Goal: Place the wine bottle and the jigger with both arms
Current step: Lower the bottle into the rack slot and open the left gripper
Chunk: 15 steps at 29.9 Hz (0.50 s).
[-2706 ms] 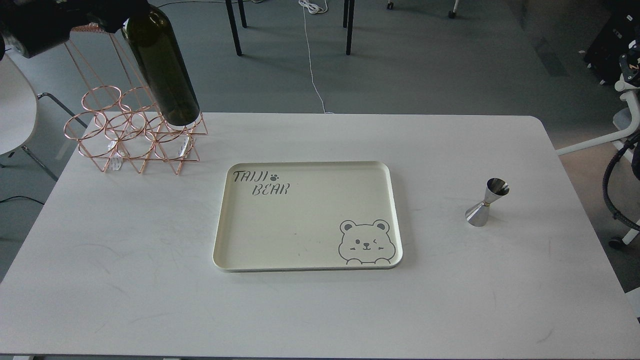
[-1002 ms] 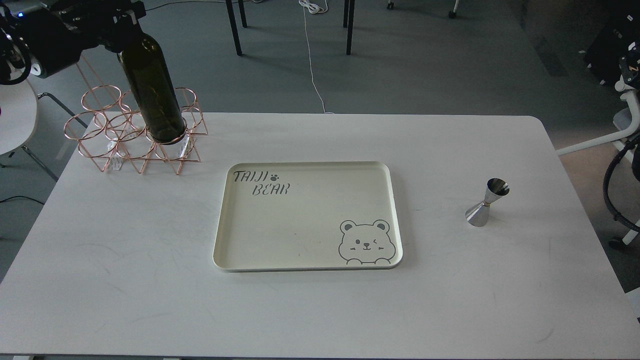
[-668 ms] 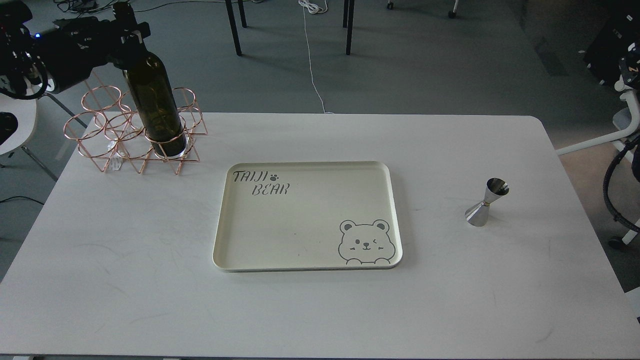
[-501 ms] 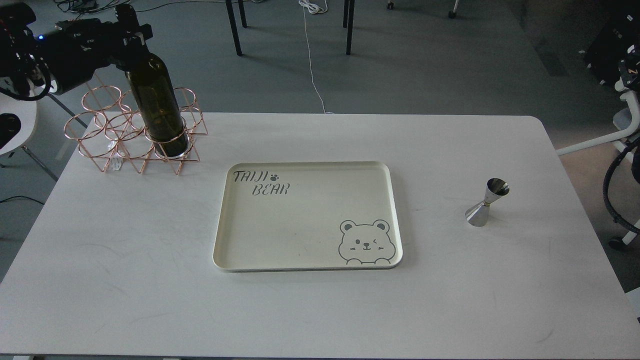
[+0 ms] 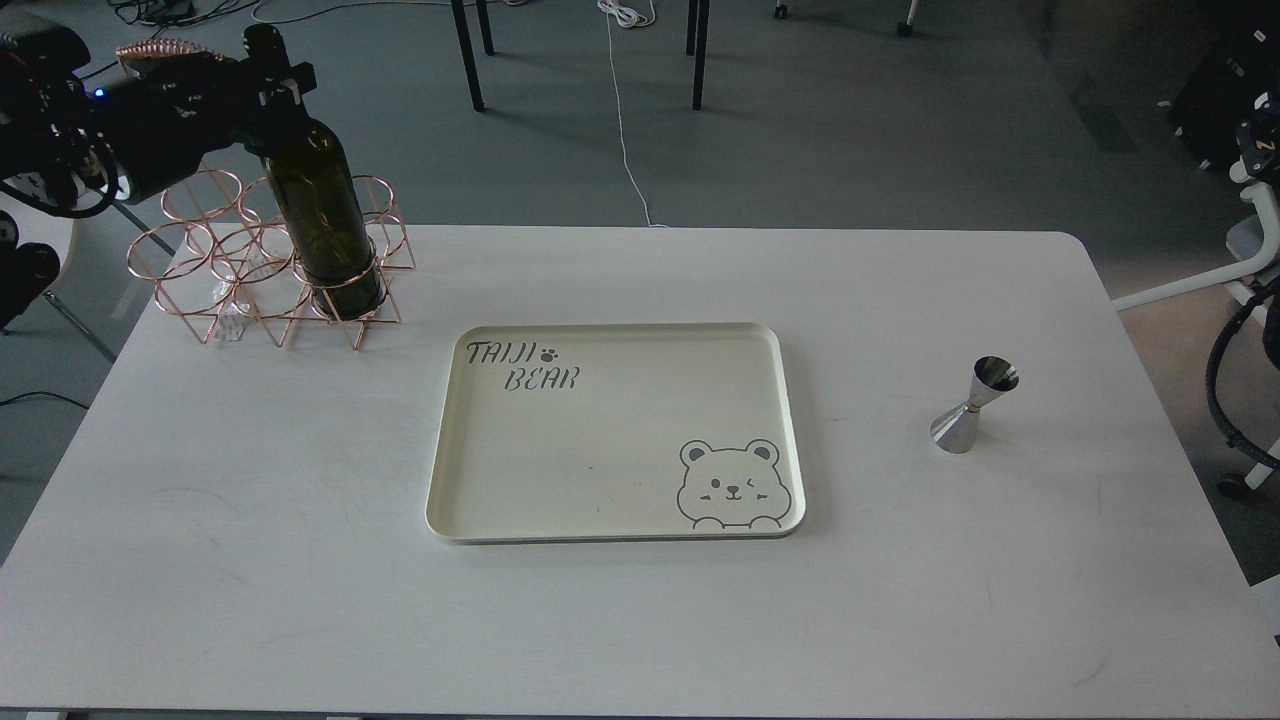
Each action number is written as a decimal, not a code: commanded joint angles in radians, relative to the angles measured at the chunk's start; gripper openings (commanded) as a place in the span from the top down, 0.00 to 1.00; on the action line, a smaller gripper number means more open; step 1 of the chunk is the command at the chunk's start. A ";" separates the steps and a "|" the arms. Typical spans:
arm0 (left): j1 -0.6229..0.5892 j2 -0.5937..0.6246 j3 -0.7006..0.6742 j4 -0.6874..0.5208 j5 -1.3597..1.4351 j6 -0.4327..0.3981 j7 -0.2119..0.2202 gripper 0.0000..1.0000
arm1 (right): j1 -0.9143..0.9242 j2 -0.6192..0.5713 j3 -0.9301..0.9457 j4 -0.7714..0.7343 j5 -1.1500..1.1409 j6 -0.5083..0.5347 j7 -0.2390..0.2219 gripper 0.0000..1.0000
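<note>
A dark green wine bottle (image 5: pixel 325 215) stands almost upright, its base inside the front right ring of a copper wire rack (image 5: pixel 225 262) at the table's far left. My left gripper (image 5: pixel 268 82) comes in from the left and is opening around the bottle's neck. A steel jigger (image 5: pixel 973 407) stands upright alone at the right of the table. My right gripper is out of view.
A cream tray (image 5: pixel 520 490) with a bear drawing and "TAIJI BEAR" lettering lies in the table's middle. The white table (image 5: pixel 300 600) has rounded corners. Chair legs and a cable are on the floor behind. A white stand and black hose are at the right edge.
My left arm lowered the bottle from above the rack into the front right ring and stood it more upright. The jigger and tray have not moved.
</note>
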 commanded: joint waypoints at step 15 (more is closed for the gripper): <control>-0.013 0.017 -0.014 0.001 -0.473 0.001 0.009 0.03 | 0.000 -0.001 0.002 0.000 0.000 0.000 0.000 0.01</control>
